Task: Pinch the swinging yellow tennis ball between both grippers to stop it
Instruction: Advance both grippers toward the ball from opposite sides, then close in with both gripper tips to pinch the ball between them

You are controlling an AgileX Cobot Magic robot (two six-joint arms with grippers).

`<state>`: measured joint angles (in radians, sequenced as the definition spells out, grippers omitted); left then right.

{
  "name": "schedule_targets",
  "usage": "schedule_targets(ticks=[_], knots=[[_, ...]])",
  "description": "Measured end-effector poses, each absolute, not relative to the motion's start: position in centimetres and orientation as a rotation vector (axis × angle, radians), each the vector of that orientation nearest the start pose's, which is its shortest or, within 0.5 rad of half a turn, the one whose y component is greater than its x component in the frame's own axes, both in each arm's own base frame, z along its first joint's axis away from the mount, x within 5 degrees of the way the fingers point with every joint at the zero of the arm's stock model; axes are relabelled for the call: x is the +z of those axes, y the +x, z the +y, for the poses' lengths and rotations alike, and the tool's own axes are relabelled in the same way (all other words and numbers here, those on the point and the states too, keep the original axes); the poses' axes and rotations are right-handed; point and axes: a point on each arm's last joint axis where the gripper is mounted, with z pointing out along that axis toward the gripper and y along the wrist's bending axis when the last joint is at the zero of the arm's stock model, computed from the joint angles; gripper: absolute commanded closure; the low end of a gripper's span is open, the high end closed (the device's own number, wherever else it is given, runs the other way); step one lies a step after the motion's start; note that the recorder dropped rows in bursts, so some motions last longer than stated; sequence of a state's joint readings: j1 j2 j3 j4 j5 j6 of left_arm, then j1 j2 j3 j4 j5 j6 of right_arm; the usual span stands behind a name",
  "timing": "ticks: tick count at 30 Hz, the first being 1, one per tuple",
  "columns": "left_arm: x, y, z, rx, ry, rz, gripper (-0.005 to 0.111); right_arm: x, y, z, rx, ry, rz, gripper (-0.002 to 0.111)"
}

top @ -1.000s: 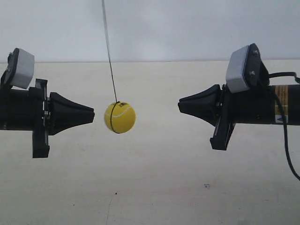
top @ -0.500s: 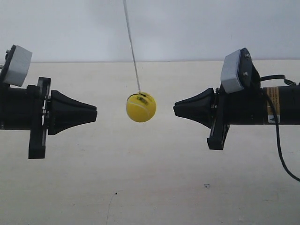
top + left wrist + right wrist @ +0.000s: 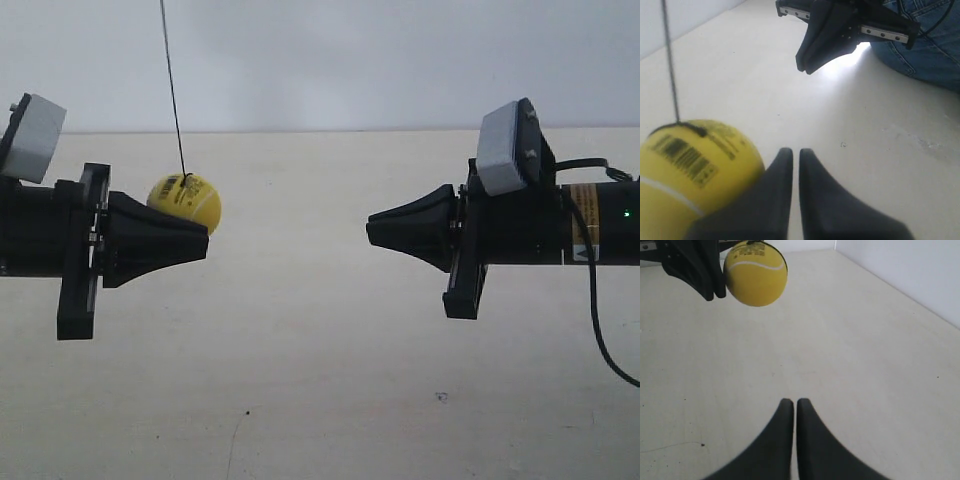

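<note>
The yellow tennis ball (image 3: 186,200) hangs on a thin black string (image 3: 170,90) at the far end of its swing, just above and behind the cone tip of my left gripper (image 3: 205,240), the arm at the exterior view's left. In the left wrist view the ball (image 3: 695,170) sits close beside the left gripper (image 3: 791,152), which is shut with nothing between its fingers. My right gripper (image 3: 370,232) is far from the ball, shut and empty (image 3: 790,402). From the right wrist view the ball (image 3: 756,274) hangs next to the left gripper (image 3: 715,290).
A pale tabletop (image 3: 320,380) lies under both arms, with a white wall (image 3: 400,60) behind. A black cable (image 3: 600,320) droops from the right arm. Someone in blue jeans (image 3: 925,45) stands behind the right gripper (image 3: 805,62).
The ball has swung from between the two tips over to the left gripper and risen a little. Both arms have stayed nearly still.
</note>
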<state>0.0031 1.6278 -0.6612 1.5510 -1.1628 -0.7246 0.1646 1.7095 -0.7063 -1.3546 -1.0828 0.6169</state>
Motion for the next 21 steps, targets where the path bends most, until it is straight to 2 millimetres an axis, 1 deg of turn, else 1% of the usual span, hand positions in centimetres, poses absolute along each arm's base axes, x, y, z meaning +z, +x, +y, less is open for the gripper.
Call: schedule_targets(ticks=[10,12,16,21], knots=[[19.7,25.6,-8.3,-0.870,1.185,1.567,0.102,18.8,27.1,12.4,0.845,-1.171,1.521,0.108],[19.3,25.7,-8.3,-0.886,1.180,1.577,0.102,18.5,27.1,12.5,0.852,-1.170,1.526,0.108],[18.1,26.0,-8.4,-0.927,1.172,1.584,0.102,17.6,28.1,12.6,0.867,-1.167,1.543,0.108],[17.9,27.1,-8.4,-0.935,1.175,1.565,0.102,17.8,28.2,12.9,0.921,-1.166,1.517,0.108]])
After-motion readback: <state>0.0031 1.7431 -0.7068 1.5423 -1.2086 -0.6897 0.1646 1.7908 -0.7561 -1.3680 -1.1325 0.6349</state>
